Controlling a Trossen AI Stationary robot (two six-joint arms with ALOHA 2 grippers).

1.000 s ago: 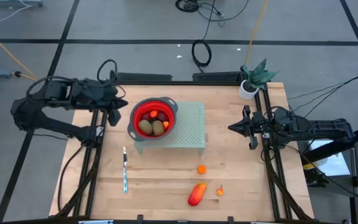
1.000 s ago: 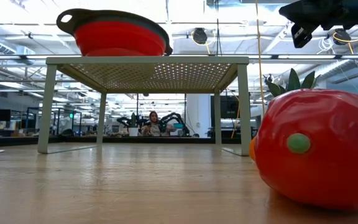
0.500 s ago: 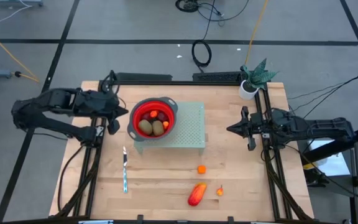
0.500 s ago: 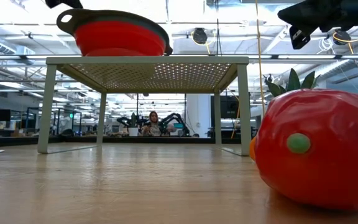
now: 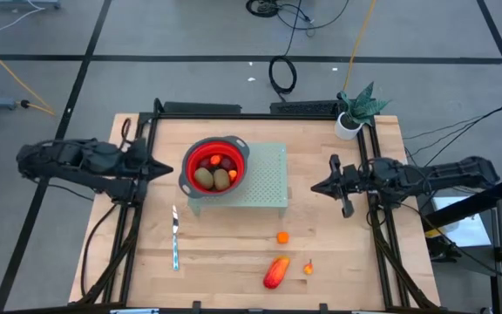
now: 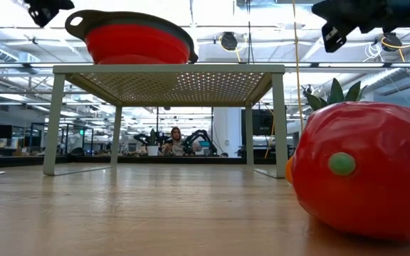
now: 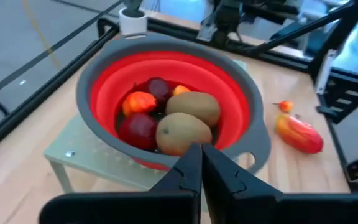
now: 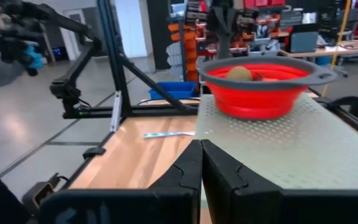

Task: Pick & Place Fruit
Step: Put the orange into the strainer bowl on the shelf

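Fruit in bowl: two brown-green ovals (image 5: 212, 178), dark-red round ones (image 7: 138, 129) and small orange pieces (image 7: 139, 101) lie together inside the red bowl (image 5: 237, 150), centre of the high view.
Fruit on table: a long red-orange piece (image 5: 275, 272) lies at lower centre, a tiny orange piece (image 5: 308, 268) just beside it, another orange piece (image 5: 282, 236) above them.
Bowl: stands on the left part of a pale green perforated stand (image 5: 271, 174).
Knife: a slim knife (image 5: 175, 238) lies lower left of the stand on the table (image 5: 338, 262).
Left end effector (image 5: 166, 167): clenched, empty, left of the bowl, apart from it.
Right end effector (image 5: 314, 186): clenched, empty, just right of the stand.
Plant: a small potted plant (image 5: 354, 112) at upper right.
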